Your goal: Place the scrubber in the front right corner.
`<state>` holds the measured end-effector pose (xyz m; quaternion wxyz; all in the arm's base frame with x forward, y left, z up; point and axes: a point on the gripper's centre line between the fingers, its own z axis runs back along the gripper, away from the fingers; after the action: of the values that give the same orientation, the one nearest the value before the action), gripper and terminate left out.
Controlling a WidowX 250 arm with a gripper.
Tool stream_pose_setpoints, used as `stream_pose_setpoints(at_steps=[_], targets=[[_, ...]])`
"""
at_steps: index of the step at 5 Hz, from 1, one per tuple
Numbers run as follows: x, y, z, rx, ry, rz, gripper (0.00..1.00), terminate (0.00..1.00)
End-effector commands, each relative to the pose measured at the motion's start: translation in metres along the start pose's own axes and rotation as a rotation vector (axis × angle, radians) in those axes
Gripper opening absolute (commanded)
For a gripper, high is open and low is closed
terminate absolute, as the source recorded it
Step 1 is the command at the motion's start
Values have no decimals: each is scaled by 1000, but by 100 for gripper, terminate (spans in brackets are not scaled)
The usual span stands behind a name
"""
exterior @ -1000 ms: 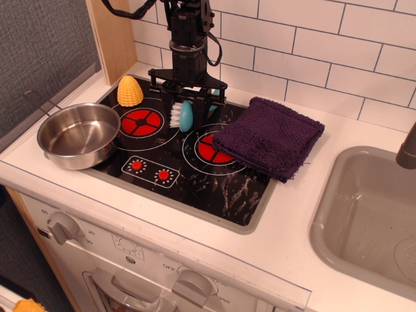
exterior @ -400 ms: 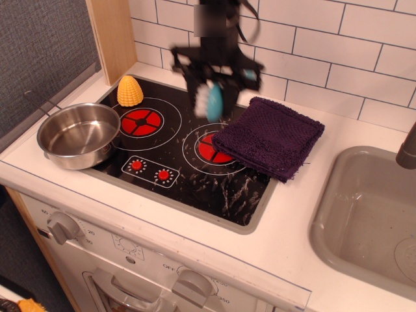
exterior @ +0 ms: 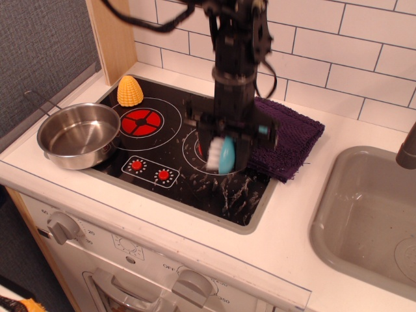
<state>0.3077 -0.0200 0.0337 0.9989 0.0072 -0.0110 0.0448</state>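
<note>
My gripper (exterior: 222, 153) is shut on the scrubber (exterior: 225, 157), a teal brush with white bristles facing left. It hangs above the black hob, over the right burner and a little in from the front right corner (exterior: 250, 203), which is scuffed with white scratches and rimmed in grey. The arm reaches down from the tiled back wall and hides part of the purple cloth (exterior: 292, 140).
A steel pot (exterior: 78, 134) sits at the hob's front left edge. A yellow corn toy (exterior: 129, 91) stands at the back left. The purple cloth lies over the hob's right edge. A grey sink (exterior: 370, 214) is at the right.
My gripper has lifted the scrubber from the back of the hob and carried it forward and to the right, toward the front right corner.
</note>
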Motion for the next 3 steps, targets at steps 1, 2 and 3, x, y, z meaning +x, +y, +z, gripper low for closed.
stream_pose_setpoints(at_steps=[1, 2, 3], targets=[[-33, -4, 8, -19, -51, -12, 0, 0], [-38, -5, -1, -18, -33, -21, 0, 0], [-38, -6, -9, -30, -31, -12, 100, 0]])
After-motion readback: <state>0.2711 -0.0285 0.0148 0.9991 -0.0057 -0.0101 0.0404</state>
